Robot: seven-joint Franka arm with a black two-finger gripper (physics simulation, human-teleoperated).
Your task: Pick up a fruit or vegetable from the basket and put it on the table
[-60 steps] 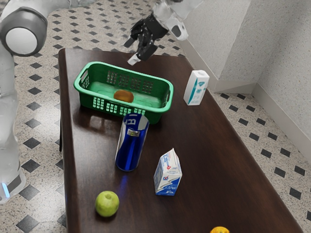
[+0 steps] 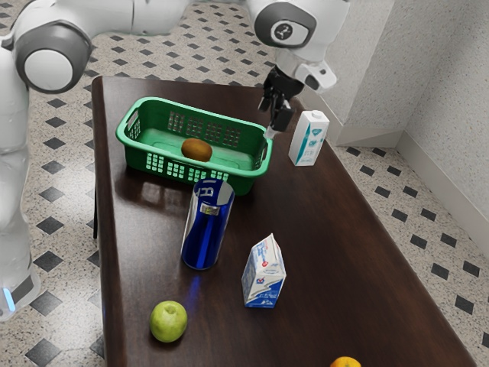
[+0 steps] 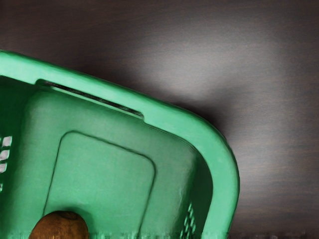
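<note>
My gripper [image 2: 268,119] is over the basket's end at the exterior view's right, its fingers apart and nothing between them. The green basket [image 2: 137,153] stands on the dark wooden table [image 2: 321,229]. A brown, rounded fruit or vegetable [image 2: 196,150] lies inside, some way from the gripper. From the wrist view, the basket's rim [image 3: 164,108] curves around one end and the brown item [image 3: 61,227] is partly cut off by the picture's edge.
Near the gripper stands a white carton [image 2: 309,139]. A blue can [image 2: 207,225] is close in front of the basket; beyond it are a blue-and-white carton [image 2: 264,275], a green apple [image 2: 168,321] and an orange fruit [image 2: 346,362] at the lower edge.
My gripper has moved toward the exterior view's right and lower, from behind the basket to its end. The brown item has shifted slightly in the basket.
</note>
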